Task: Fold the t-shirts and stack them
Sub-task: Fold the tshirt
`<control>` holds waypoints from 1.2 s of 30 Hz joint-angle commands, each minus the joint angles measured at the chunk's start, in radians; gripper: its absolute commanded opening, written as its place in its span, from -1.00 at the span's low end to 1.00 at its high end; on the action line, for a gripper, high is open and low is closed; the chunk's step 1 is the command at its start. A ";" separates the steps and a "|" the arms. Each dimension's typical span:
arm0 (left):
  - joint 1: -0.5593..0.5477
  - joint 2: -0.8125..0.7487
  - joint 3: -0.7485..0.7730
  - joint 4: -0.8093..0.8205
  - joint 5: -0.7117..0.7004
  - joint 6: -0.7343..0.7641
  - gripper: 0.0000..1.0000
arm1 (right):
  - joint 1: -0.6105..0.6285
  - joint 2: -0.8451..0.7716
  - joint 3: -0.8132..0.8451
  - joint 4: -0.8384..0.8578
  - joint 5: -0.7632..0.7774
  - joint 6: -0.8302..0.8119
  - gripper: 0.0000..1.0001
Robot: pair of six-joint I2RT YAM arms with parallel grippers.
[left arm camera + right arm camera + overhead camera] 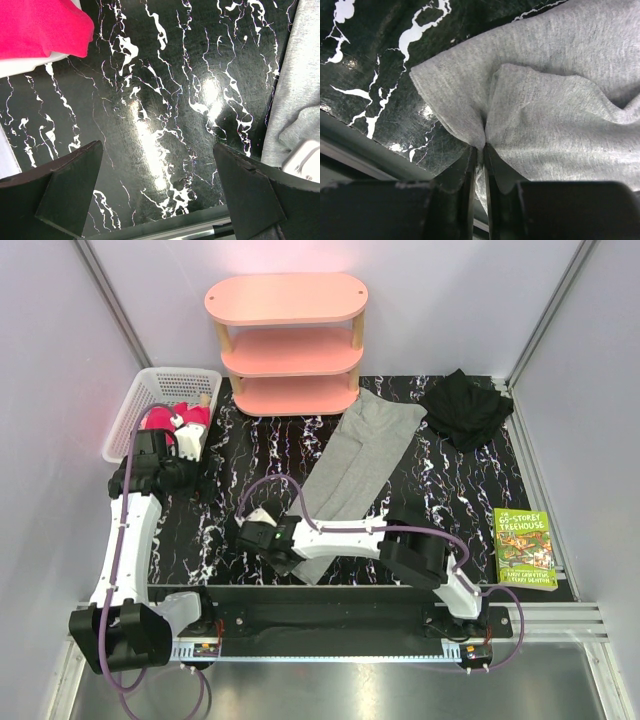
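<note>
grey shirt (365,450), soft and likely to sag, is pinched partway along the edge farthest from the shelf (287,300) by right gripper (479,147); left gripper (156,147) is held spread, empty.

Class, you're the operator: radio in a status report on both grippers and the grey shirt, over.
Left gripper open over the table. Right gripper shut on near end of grey t-shirt. Nothing lying on it.

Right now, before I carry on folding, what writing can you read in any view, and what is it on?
"65-STOREY TREEHOUSE": cover of the green book, lying at the far right.
Smaller print above and below that title: too small to read.
On the grey t-shirt, the black t-shirt and in both wrist views: no writing visible.
</note>
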 commanded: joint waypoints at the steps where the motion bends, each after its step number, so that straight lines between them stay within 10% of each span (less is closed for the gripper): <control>1: 0.005 -0.019 0.001 0.042 0.013 0.004 0.98 | -0.050 0.009 -0.086 -0.030 -0.077 0.012 -0.70; 4: 0.005 -0.021 -0.003 0.039 0.013 0.007 0.98 | -0.055 -0.002 -0.102 -0.023 -0.100 0.008 -1.00; 27: 0.004 0.002 0.037 0.037 0.051 0.004 0.98 | 0.083 -0.231 0.137 -0.270 -0.297 0.086 -1.00; 36: 0.005 0.004 0.035 0.034 0.054 0.007 0.98 | -0.081 -0.393 0.038 -0.277 -0.226 0.060 -1.00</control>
